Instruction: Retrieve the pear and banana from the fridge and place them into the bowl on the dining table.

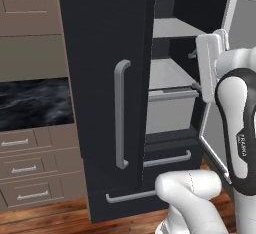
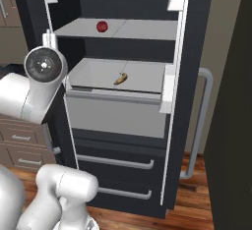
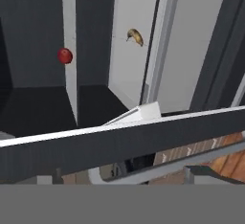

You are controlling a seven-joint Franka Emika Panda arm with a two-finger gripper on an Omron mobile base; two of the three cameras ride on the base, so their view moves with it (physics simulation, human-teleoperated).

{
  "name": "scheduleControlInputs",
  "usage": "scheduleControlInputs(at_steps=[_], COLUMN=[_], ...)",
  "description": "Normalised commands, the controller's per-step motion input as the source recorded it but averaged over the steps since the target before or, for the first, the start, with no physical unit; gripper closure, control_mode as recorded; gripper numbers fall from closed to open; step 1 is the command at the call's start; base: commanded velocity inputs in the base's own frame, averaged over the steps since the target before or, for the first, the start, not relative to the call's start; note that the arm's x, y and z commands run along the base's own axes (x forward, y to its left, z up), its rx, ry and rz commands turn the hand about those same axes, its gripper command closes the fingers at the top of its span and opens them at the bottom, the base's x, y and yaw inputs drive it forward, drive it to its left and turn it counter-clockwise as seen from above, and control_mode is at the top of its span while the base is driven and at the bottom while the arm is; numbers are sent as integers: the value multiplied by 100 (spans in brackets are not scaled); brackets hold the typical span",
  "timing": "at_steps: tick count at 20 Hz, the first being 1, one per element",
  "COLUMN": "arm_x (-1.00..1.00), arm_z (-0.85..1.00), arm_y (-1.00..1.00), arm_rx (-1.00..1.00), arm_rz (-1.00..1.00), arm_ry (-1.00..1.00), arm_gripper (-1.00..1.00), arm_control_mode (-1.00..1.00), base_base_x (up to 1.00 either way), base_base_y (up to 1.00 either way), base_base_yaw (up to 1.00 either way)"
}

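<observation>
The fridge is a tall charcoal cabinet, and I see its pale grey inside past an open door. The banana, small, yellow and curved, lies on the lower shelf. The pear, a small red round fruit, rests on the shelf above. My gripper hangs open and holds nothing, at the front of the fridge opening, well short of the banana. The bowl and the dining table are out of view.
The right door stands open edge-on, its long grey handle sticking out. The other door's handle faces me. Two lower drawers sit under the shelves. Tan drawer cabinets stand at left on a wooden floor.
</observation>
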Motion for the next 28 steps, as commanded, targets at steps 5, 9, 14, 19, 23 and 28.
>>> scheduleControlInputs(at_steps=[5, 9, 14, 19, 23, 28], arm_x=[43, 19, 28, 50, 62, 73], arm_z=[-3, 0, 0, 0, 0, -1], arm_y=[2, 0, 6, 15, 22, 27], arm_rx=[3, 4, 3, 1, 0, 0], arm_rz=[1, 6, 15, 20, 19, 15], arm_ry=[-13, -1, 4, 1, 1, 0], arm_gripper=[-100, -100, -100, -100, -100, -100], arm_control_mode=[-100, -100, -100, -100, -100, -100], base_base_x=[0, 0, 0, 0, 0, 0], base_base_y=[0, 0, 0, 0, 0, 0], base_base_yaw=[0, 0, 0, 0, 0, 0])
